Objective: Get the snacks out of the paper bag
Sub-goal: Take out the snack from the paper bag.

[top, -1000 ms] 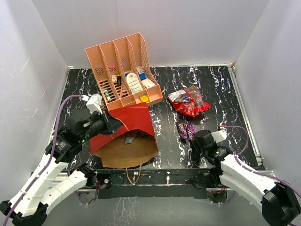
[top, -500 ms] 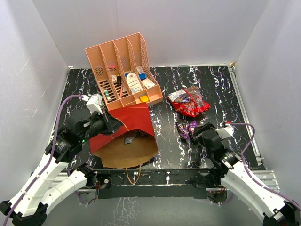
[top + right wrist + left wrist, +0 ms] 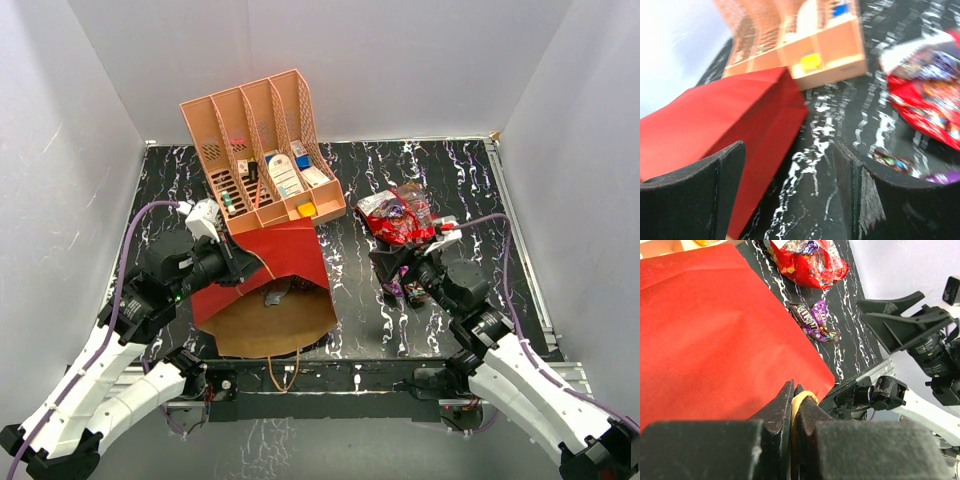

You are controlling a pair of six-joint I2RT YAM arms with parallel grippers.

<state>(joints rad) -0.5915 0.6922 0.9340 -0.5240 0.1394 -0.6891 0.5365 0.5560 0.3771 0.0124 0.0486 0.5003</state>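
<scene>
Snacks (image 3: 405,225) beside one paper bag (image 3: 290,255): one red bag (image 3: 807,260), two small packs (image 3: 815,322).

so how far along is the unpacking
Done: shiny red bag and purple candy packs lie out on the table. In hand: left gripper pinches the cord handle of the paper bag; right gripper is open, empty. Left: a grey wrapper sits inside the bag.

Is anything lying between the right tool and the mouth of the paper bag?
Nothing visible does. Only bare table separates the open right tool from the paper bag; the purple candy packs lie beside the tool, off that line.
</scene>
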